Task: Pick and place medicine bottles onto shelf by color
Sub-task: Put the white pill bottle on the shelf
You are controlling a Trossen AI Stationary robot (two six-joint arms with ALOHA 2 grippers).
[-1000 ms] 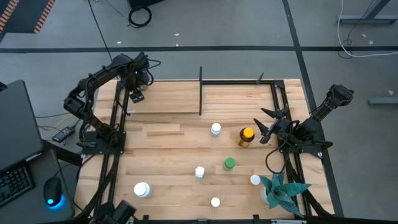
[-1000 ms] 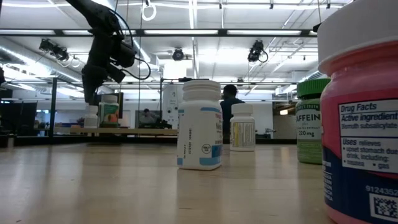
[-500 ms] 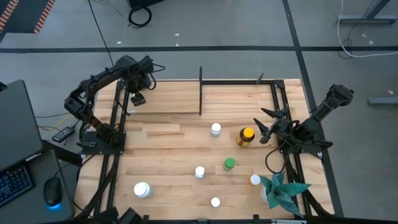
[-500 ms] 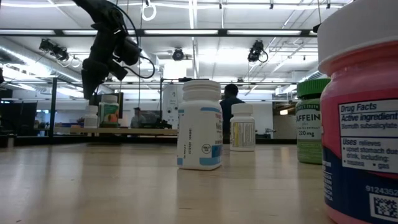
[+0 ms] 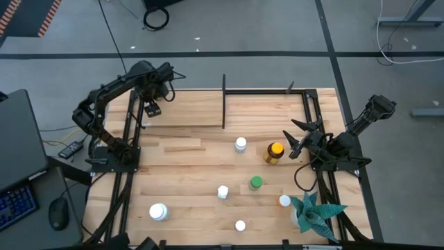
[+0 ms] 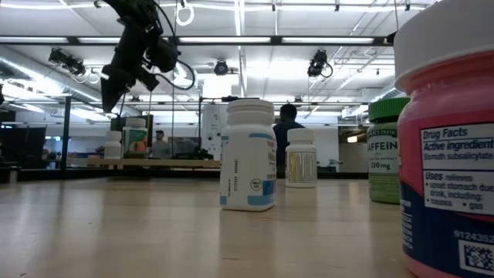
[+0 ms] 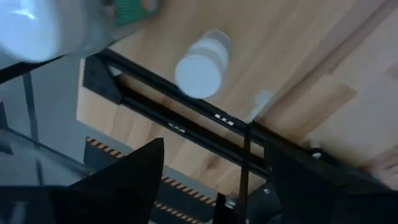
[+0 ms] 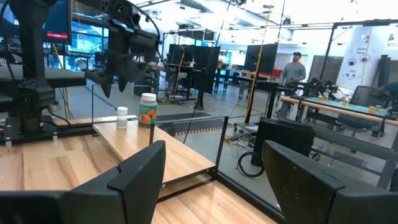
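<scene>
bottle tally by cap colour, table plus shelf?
White-capped bottles on the open table: 5
White-capped bottles on the shelf: 2
Yellow-capped amber bottle: 1
Green-capped bottle: 1
Total: 9

Wooden table (image 5: pixel 187 163) — scattered bottles (image 5: pixel 240 144), plant (image 5: pixel 316 212), shelf (image 5: pixel 184 111).

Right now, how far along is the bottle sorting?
Done: two bottles stand on the shelf, a small white bottle and an orange-labelled bottle. In hand: nothing; the left end effector hovers open above them, the right end effector waits open beside the amber bottle. Left: seven bottles on the table, including the green-capped bottle.
</scene>
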